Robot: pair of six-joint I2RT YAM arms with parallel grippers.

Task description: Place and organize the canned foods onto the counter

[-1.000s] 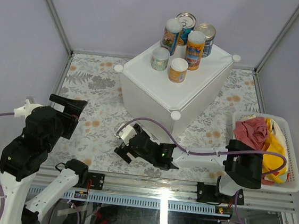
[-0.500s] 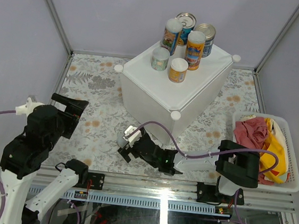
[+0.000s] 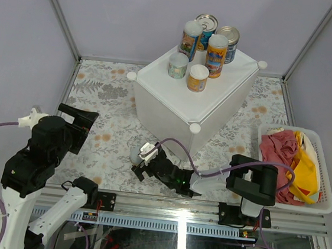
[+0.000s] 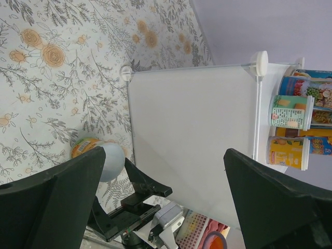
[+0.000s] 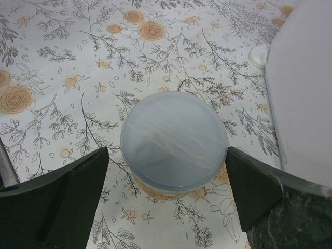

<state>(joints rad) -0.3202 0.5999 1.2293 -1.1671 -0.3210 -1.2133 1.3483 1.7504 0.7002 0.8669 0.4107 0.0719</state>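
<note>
1. Standing toward the far edge of the table, the counter carries six cans, grouped at its far side. A seventh, the loose can, sits upright on the table near the middle of the near edge. The right pincer lies low beside it, and the left pincer is raised over the left edge. A basket of cloths sits at the near right corner.
2. In the left wrist view, the left pincer is released, its fingers wide apart and holding nothing. Beyond them are the counter, the cans on it and the loose can.
3. In the right wrist view, the right pincer is released, with a finger on each side of the loose can. A gap shows on the left. The counter is just beyond.
</note>
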